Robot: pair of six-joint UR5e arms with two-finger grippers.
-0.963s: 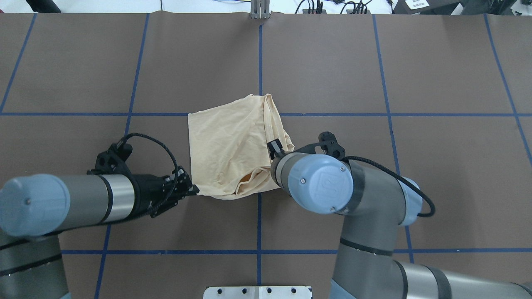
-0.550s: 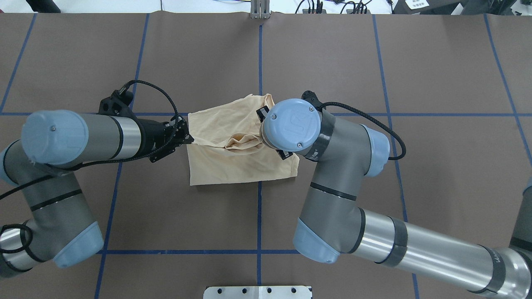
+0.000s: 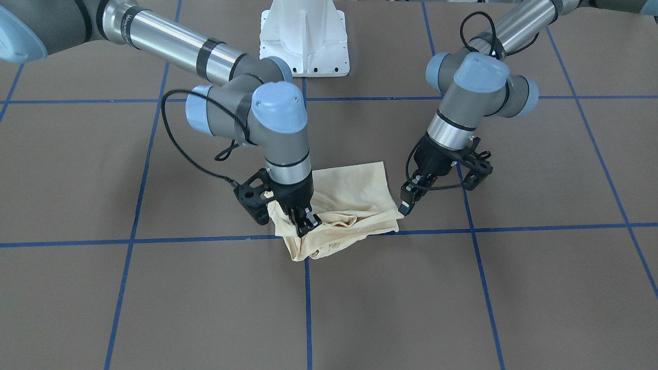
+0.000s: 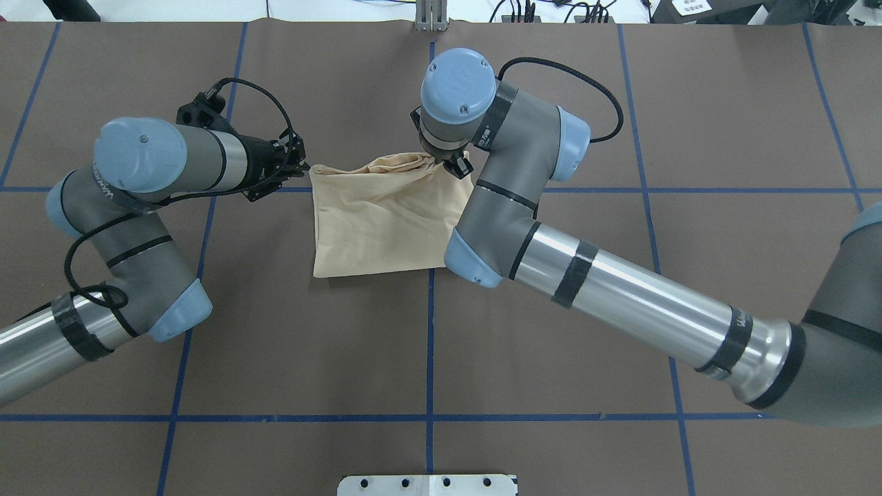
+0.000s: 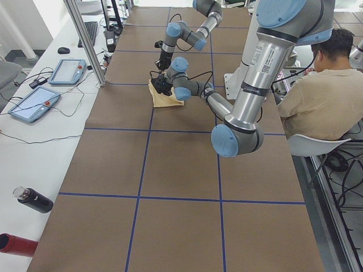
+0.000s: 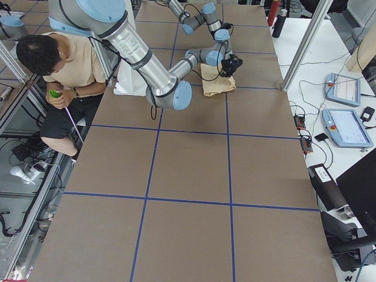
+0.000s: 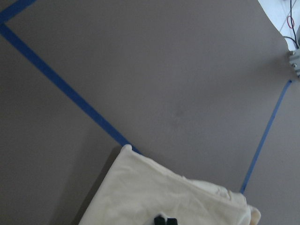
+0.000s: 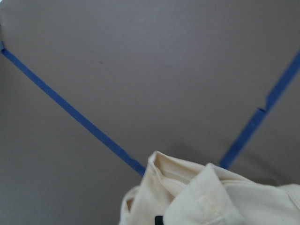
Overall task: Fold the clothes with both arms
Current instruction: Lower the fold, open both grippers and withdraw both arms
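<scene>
Though folded compact toward the worktop's [image 4: 620, 310] far edge, shirt [image 4: 375, 220] bunches along that side; left claw [image 4: 301, 165] and right claw [image 4: 458, 165] each pinch a corner there. Judged left: release, flattening.

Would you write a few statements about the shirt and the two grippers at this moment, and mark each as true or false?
1. The shirt lies over a blue tape line on the table. True.
2. The right gripper is at the shirt's edge nearest the robot's base. False: it pinches bunched cloth at the edge farthest from the base.
3. The left gripper is at a corner of that same far edge. True.
4. The shirt's navy print faces up. False: only plain cream cloth shows.
</scene>
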